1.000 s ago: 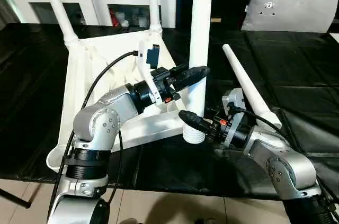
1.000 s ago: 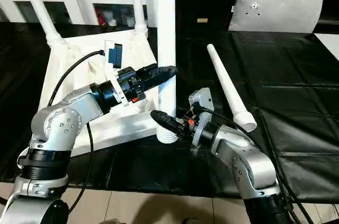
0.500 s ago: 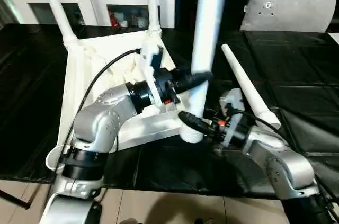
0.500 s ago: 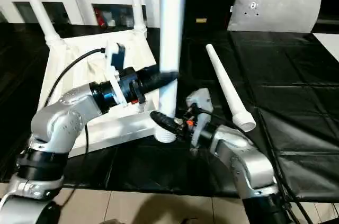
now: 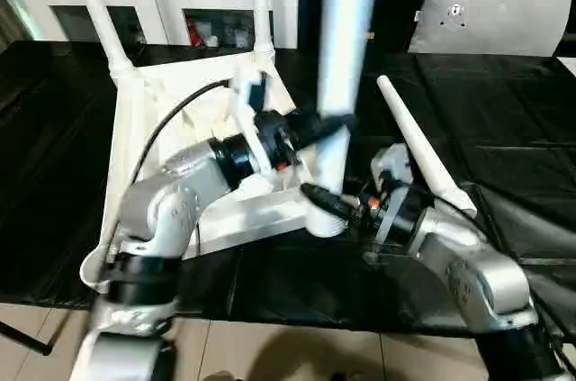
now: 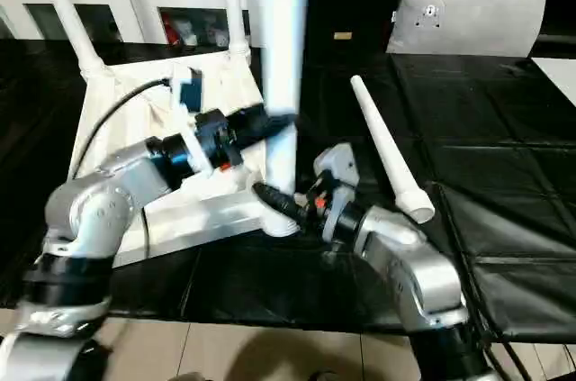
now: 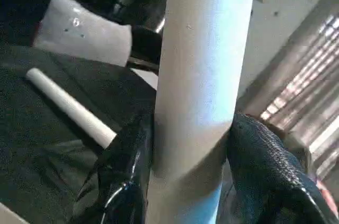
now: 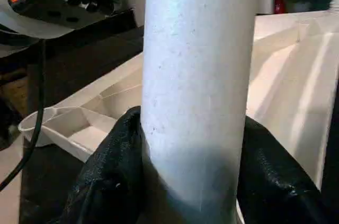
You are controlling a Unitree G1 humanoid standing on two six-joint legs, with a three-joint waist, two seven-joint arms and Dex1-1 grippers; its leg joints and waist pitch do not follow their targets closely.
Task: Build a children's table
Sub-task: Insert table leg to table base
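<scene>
Item: children's table, part-built; the square top point(image 5: 144, 142) lies upside down on the black mat point(image 5: 504, 129), ribbed underside up, so that its round corner sockets face upward to take legs.

Fitted: two legs standing in the far corner sockets, one at the far left point(image 5: 101, 16), one at the far right point(image 5: 260, 3).

In hand: third leg point(image 5: 340, 66), held near upright, thick ribbed end down at the near right corner of the top; left gripper point(image 5: 317, 126) is clamped on its shaft; right gripper point(image 5: 326, 202) is clamped lower, near the ribbed end; two holds likely steady the long tube while its end is steered to the socket; whether the end has entered cannot be told.

Loose: fourth leg point(image 5: 421, 149) lying on the mat, right of the arms.

Near left socket point(image 5: 93, 266): empty.
</scene>
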